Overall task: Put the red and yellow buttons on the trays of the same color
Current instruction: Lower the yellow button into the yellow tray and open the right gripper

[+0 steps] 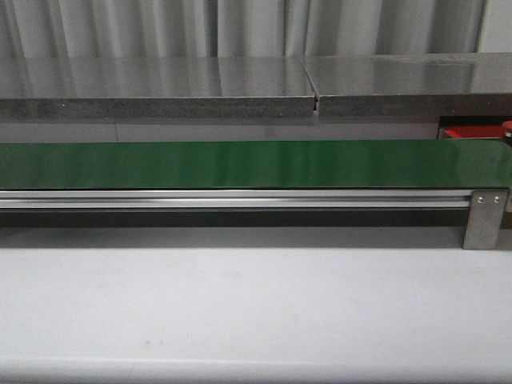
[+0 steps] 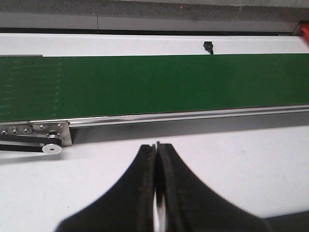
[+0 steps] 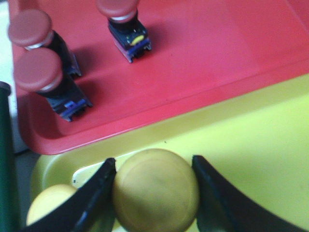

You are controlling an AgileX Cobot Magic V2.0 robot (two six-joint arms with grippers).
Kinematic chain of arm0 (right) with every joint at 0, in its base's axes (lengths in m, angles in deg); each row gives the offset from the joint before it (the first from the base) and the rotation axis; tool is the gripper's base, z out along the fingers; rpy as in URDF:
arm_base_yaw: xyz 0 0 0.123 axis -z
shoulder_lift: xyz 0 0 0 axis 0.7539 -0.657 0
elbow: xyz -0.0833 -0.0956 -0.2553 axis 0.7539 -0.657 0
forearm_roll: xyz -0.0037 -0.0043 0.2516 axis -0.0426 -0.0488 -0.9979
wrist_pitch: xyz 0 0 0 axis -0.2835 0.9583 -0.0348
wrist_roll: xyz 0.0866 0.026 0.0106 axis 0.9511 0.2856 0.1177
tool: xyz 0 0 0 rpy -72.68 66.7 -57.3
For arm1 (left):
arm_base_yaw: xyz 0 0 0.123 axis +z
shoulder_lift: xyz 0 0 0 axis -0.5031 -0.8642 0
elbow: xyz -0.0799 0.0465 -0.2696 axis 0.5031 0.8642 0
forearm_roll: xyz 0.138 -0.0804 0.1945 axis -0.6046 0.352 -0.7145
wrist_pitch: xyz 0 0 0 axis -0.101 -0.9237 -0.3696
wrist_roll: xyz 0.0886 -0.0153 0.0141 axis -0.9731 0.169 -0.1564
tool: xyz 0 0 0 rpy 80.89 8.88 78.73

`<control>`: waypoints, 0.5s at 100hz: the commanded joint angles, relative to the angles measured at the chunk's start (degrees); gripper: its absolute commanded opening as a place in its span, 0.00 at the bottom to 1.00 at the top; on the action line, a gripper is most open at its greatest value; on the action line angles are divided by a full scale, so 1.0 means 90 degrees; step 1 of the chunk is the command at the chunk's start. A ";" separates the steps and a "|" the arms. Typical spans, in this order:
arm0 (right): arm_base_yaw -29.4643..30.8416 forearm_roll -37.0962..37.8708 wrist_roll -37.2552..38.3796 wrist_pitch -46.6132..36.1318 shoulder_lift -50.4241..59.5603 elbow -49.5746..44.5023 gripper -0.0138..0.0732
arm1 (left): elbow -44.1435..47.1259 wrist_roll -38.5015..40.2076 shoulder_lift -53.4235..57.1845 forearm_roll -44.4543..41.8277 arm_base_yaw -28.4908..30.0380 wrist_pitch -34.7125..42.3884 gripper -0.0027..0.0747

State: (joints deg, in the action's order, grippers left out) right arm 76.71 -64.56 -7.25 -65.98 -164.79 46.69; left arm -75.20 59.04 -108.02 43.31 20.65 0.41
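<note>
The right gripper (image 3: 153, 186) clasps a yellow button (image 3: 155, 191) over the yellow tray (image 3: 251, 145). Three red buttons (image 3: 36, 72) stand on the red tray (image 3: 207, 63) beside it. The left gripper (image 2: 158, 147) is closed, empty.

No readable text, label, brand or number shows in any view. The marks on the button bodies are too blurred to read.

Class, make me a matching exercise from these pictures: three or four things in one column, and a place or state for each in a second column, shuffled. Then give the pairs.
1. yellow button
2. red buttons
3. left gripper
4. green belt

A. shut, holding nothing
B. on the red tray
C. between the right gripper's fingers, over the yellow tray
D. carrying nothing in view

Pairs: 1-C, 2-B, 3-A, 4-D
</note>
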 commanded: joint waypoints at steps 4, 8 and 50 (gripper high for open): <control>0.0031 -0.0183 -0.0005 -0.0470 -0.0014 0.0157 0.12 | -0.0168 0.0038 -0.0040 0.0089 -0.0048 0.0417 0.01; 0.0031 -0.0215 -0.0005 -0.0476 -0.0109 0.0157 0.13 | -0.0168 0.0038 -0.0040 0.0089 -0.0048 0.0417 0.01; -0.0051 -0.0242 -0.0011 -0.0748 -0.0504 0.0170 0.63 | -0.0168 0.0038 -0.0040 0.0089 -0.0048 0.0417 0.01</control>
State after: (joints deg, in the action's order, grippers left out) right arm 76.22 -65.88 -7.25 -69.44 -171.66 46.69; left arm -75.20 59.04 -108.02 43.31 20.65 0.41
